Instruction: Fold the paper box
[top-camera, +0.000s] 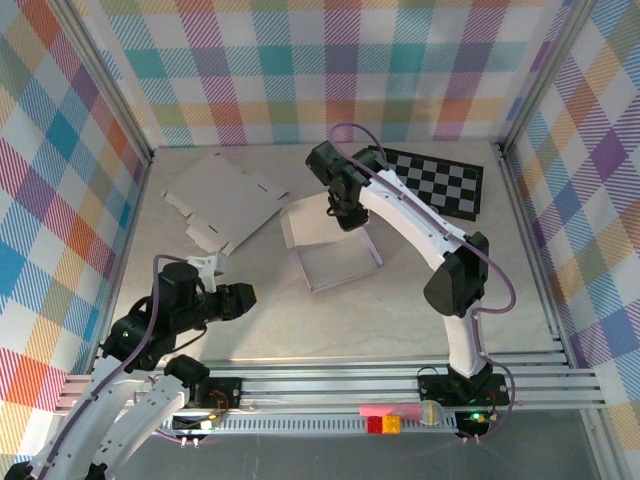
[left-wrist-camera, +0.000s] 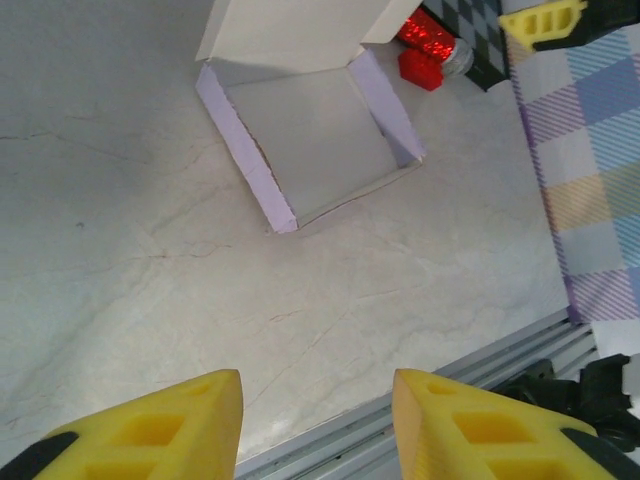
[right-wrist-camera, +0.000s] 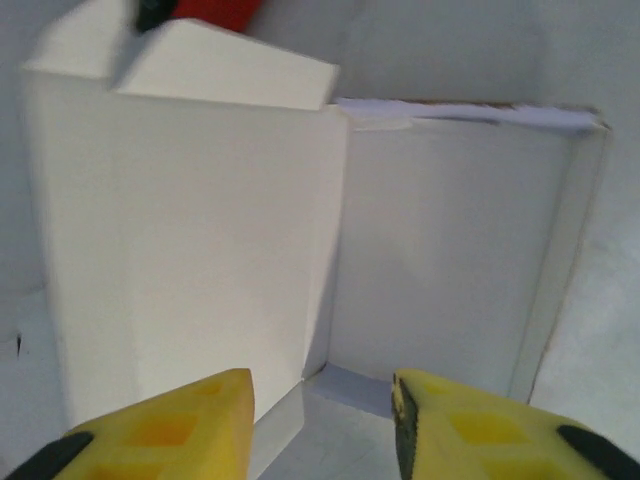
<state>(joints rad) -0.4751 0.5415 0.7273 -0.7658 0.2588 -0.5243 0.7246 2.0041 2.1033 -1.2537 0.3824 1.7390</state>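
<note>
- Top external: the box sits mid-table, tray open to the ceiling, lid flap up along its far edge.
- My right arm reaches in from the right and hangs over that far edge.
- Right wrist: my right gripper is parted to a middling gap, nothing between the fingers. The white lid panel is below on the left, the tray on the right.
- Left wrist: my left gripper is parted about the same and empty. It hovers over bare table near the front rail, well apart from the box.
- The tray's lavender walls stand upright on the sides I can see.
- A flat sheet lies far left, apart from the box.
- A checkerboard lies far right.
</note>
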